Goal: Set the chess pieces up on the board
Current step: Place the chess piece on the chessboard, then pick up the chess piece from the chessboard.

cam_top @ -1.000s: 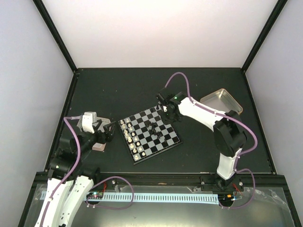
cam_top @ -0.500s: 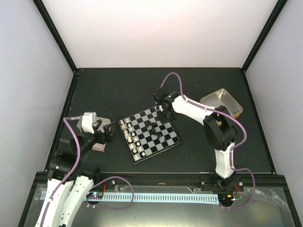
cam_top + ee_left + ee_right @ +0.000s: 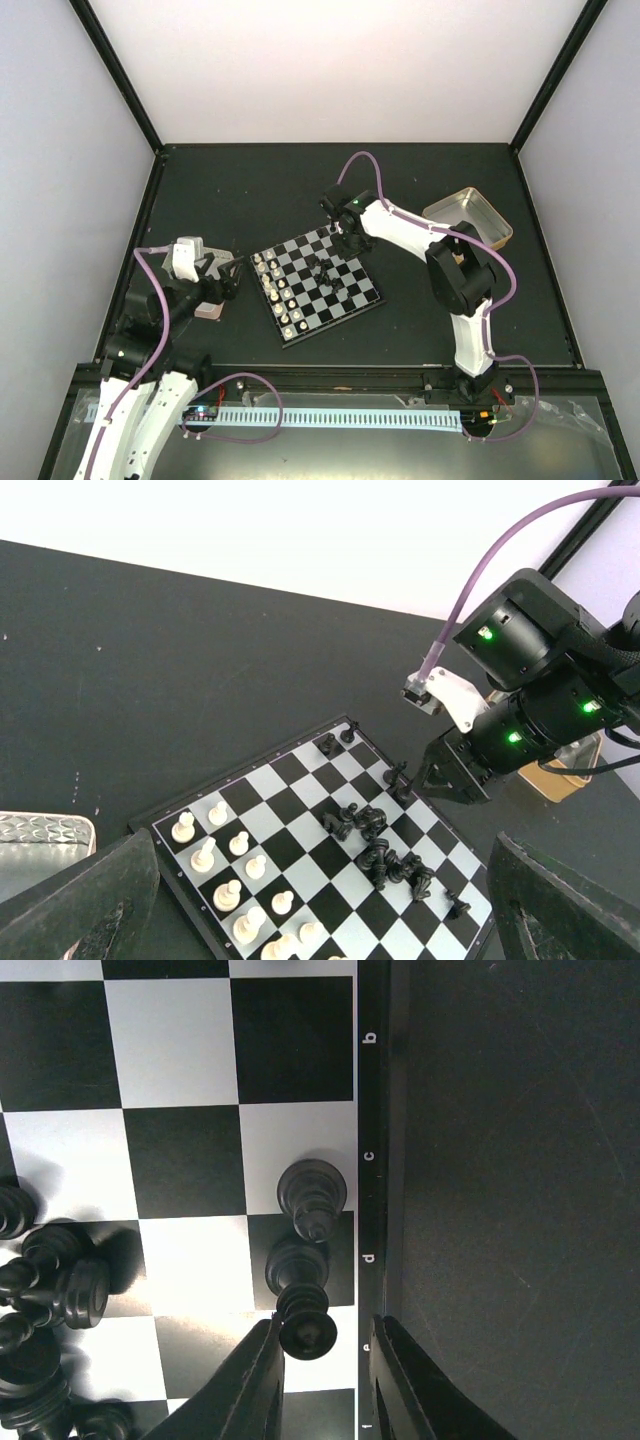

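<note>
The step in hand is judged to be the seating of a black man on the lettered edge row of the board (image 3: 335, 305), which lies tilted at the centre of the overhead view. It is done well if the square is kept and nothing beside it is knocked. The right arm (image 3: 420, 235) is stretched from the lower right of that view up and leftward, its wrist bent down over the board's upper corner. The left arm (image 3: 150, 320) is folded at the lower left, well apart from the work. The left gripper (image 3: 320, 880) is held released and empty, its fingers spread to the lower corners of its own view. A heap of black pieces (image 3: 375, 845) is left toppled mid-board, and the cream-white pieces (image 3: 235, 880) are lined along the opposite side. In the right wrist view, the right gripper (image 3: 326, 1345) is seen at the bottom centre with its jaws parted. They are set around the head of a tall black piece (image 3: 303, 1305), which is stood by the letter d. A gap is visible on the right side; contact on the left cannot be told. A shorter black piece (image 3: 314, 1198) is stood just above it by c, so any lift or closure is best made straight and vertical, with no sideways drift toward that neighbour or the rim.
</note>
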Action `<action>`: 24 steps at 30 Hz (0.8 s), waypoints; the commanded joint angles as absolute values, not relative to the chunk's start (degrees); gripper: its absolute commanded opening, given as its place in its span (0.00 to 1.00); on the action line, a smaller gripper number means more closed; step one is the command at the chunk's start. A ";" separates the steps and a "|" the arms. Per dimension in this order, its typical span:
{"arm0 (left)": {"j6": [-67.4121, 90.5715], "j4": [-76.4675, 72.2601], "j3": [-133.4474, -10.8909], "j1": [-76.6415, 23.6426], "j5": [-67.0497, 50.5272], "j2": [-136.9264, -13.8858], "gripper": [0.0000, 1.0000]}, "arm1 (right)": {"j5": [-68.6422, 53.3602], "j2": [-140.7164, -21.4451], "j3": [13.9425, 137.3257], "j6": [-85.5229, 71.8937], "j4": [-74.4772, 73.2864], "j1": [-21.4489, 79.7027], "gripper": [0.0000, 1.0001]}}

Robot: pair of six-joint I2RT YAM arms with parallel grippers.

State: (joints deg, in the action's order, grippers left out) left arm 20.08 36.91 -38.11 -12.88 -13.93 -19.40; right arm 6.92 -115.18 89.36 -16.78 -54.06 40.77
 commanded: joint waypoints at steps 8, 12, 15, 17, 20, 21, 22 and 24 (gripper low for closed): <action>19.75 36.79 -38.32 -13.09 -13.01 -19.80 0.92 | 6.99 -112.37 90.70 -18.85 -52.45 40.60 0.29; 19.75 36.45 -38.17 -13.14 -12.94 -19.36 0.92 | 6.57 -106.14 87.52 -20.14 -49.16 40.60 0.38; 19.77 36.24 -38.09 -13.10 -13.07 -19.49 0.92 | 5.96 -102.26 84.95 -20.84 -47.18 40.60 0.40; 19.81 36.21 -38.06 -13.10 -13.34 -19.54 0.92 | 5.38 -99.94 82.87 -21.29 -45.80 40.53 0.41; 19.77 35.77 -37.82 -13.09 -14.16 -19.60 0.92 | 4.77 -96.82 79.11 -22.35 -43.99 40.77 0.42; 19.71 35.51 -37.61 -13.10 -14.56 -19.67 0.92 | 4.18 -95.73 77.67 -22.73 -43.16 40.82 0.42; 19.69 35.18 -37.50 -13.10 -14.97 -19.75 0.92 | 3.54 -94.68 75.84 -23.06 -42.16 40.92 0.42; 19.69 34.92 -37.37 -13.10 -15.83 -20.24 0.92 | 2.14 -92.73 72.31 -23.76 -40.36 41.27 0.42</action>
